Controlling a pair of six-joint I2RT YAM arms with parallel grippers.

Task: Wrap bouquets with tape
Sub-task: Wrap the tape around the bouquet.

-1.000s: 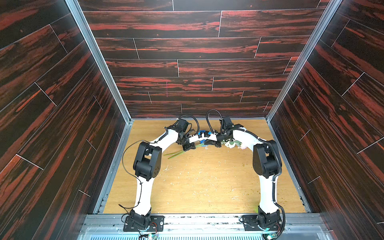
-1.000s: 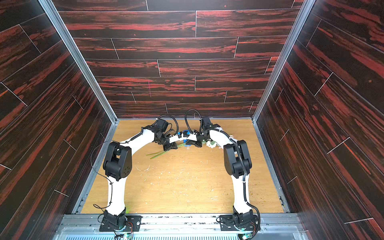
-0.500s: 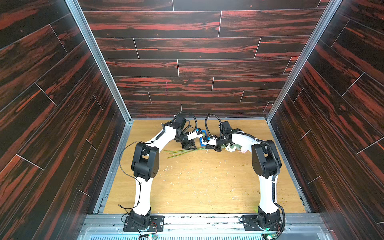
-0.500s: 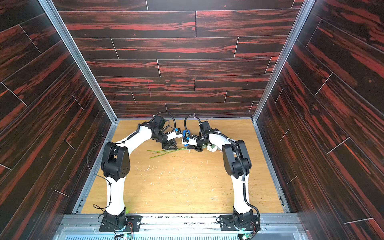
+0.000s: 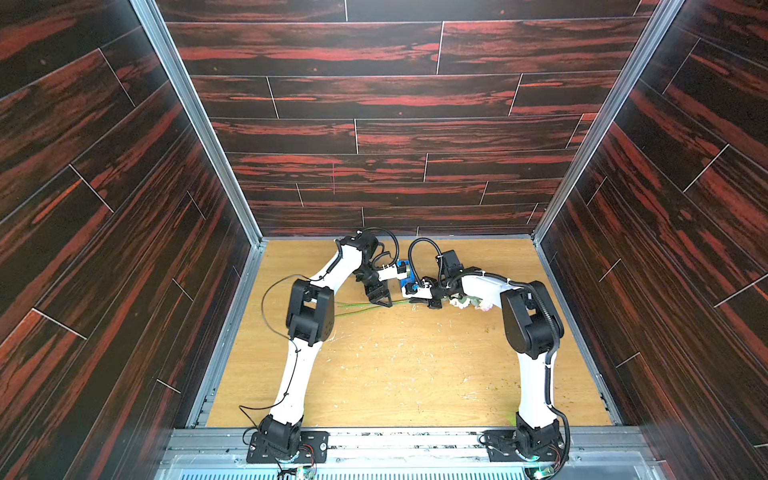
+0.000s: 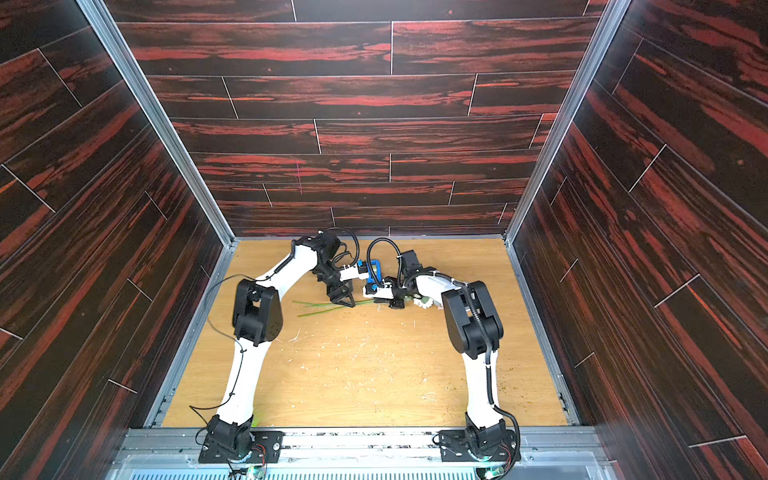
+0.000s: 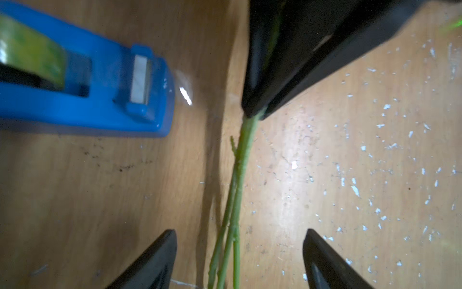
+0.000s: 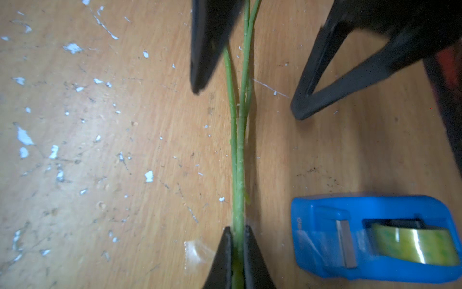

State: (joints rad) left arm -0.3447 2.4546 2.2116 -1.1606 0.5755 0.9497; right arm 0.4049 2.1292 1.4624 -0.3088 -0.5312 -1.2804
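A light wooden board [image 5: 395, 374] is seen as the work surface, scuffed and strewn with pale flecks [image 7: 375, 175]. It is closed in on three sides by dark panels [image 5: 374, 95] streaked with red grain, joined at the corners by grey metal posts [image 5: 195, 120]. A metal rail [image 5: 395, 438] is set along the lower edge of the frame, and both arms are mounted on it.

The bouquet [image 5: 463, 302] is laid across the board in the upper middle of both top views, with its blooms to the right under the right arm and its green stems [image 7: 241, 162] reaching left. The blue tape dispenser [image 8: 375, 237] is stood just beside the stems, between the two wrists, and a yellowish roll [image 8: 412, 246] is seated in it. A scrap of clear tape [image 8: 195, 251] is seen close by the right claw's tips; whether it is stuck to the stems cannot be told.

The right claw [image 8: 237, 229] is pinched tight on the stems. The left claw [image 7: 240, 232] is spread wide, one finger on either side of the stems, and nothing is gripped by it.

Compared with a second before, the left arm's elbow is found higher and further right in the frame. More of the blue dispenser is exposed between the wrists. The left claw, then drawn shut, is now parted. The right claw and the blooms are found a little lower in the frame.
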